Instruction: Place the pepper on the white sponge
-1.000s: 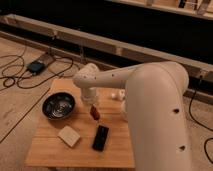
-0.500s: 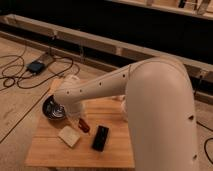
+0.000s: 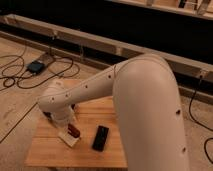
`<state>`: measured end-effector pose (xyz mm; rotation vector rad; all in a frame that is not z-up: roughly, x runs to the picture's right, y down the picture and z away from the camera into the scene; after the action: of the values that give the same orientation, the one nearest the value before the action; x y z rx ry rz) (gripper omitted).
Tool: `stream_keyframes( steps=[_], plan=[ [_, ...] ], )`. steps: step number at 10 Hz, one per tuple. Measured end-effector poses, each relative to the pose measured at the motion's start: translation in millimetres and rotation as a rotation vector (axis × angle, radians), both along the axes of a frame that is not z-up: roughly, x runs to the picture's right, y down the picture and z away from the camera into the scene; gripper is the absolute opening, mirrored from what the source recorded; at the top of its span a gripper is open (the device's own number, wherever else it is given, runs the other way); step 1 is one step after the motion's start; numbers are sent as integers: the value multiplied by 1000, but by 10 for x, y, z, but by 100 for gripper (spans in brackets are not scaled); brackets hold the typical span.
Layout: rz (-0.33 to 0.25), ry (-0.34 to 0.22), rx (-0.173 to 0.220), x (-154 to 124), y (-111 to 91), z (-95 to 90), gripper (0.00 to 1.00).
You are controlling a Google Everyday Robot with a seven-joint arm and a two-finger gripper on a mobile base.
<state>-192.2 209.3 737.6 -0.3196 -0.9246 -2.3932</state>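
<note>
The robot's big white arm (image 3: 135, 95) reaches down from the right and crosses over the left half of the wooden surface (image 3: 50, 152), hiding much of the surface behind it. The hand (image 3: 72, 125) sits low at the end of the arm, just above the front left part of the surface. It is closed tight on the pepper (image 3: 74, 130), whose dark red body sticks out below it. The pepper's lower end is at the white sponge (image 3: 69, 138), which lies flat directly underneath; whether the two touch cannot be made out. Just right of the sponge, apart from it, lies a black phone (image 3: 100, 138).

On the floor (image 3: 15, 107) to the left, black cables (image 3: 12, 75) loop around a small dark box (image 3: 36, 66). Another cable (image 3: 206, 145) runs down at the far right. A long pale ledge (image 3: 100, 42) crosses behind the surface.
</note>
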Motion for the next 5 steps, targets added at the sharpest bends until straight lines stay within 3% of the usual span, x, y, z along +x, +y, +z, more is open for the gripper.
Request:
stream_keyframes(
  steps=[5],
  plan=[
    [-17,-70,-51,-127,164,32,0]
  ],
)
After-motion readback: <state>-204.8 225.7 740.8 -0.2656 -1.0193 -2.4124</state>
